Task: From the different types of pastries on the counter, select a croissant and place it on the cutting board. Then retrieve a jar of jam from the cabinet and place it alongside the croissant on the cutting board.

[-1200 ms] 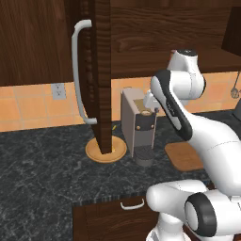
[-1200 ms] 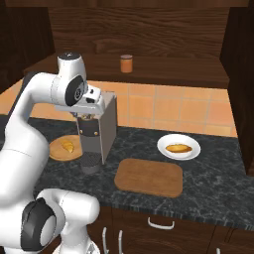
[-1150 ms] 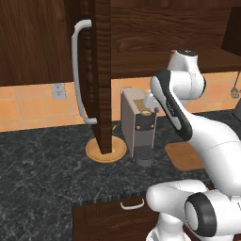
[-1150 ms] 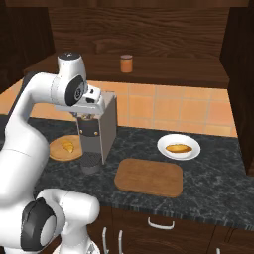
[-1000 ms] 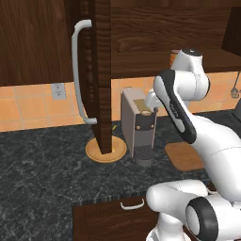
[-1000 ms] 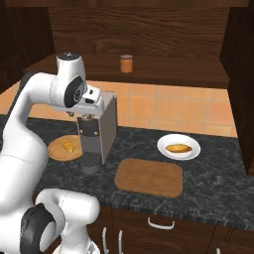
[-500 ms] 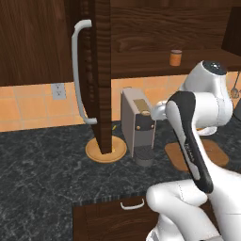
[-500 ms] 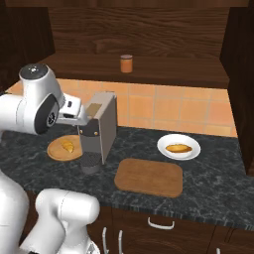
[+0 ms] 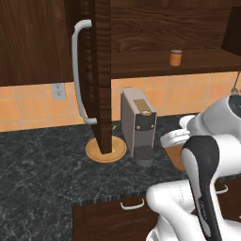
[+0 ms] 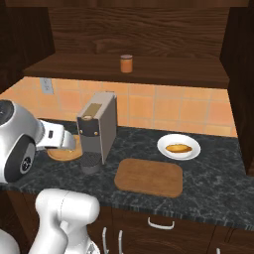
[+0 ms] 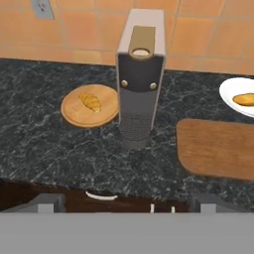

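The croissant (image 11: pixel 91 101), small, golden and ridged, lies on a round light wooden disc (image 11: pixel 79 116) left of the grey coffee machine (image 11: pixel 140 74). The brown cutting board (image 11: pixel 218 147) (image 10: pixel 149 177) lies bare on the dark counter (image 11: pixel 59 149), right of the machine. An orange-brown jar of jam (image 10: pixel 126 63) (image 9: pixel 175 57) stands on the shelf of the cabinet (image 9: pixel 96 70), whose door is swung open. My gripper (image 11: pixel 127 203) is open, high above the counter's front edge, fingertips (image 11: pixel 47 201) far apart with nothing between them.
A white plate (image 10: pixel 179 147) with an oval orange pastry (image 10: pixel 178 148) sits behind the cutting board. The open door's edge and long grey handle (image 9: pixel 77 70) hang over the round disc (image 9: pixel 106 151). Drawers with white handles (image 10: pixel 161 224) run below the counter.
The arm has pulled back from in front of the coffee machine and dropped low toward the base. The jar on the shelf now shows in the left base view.
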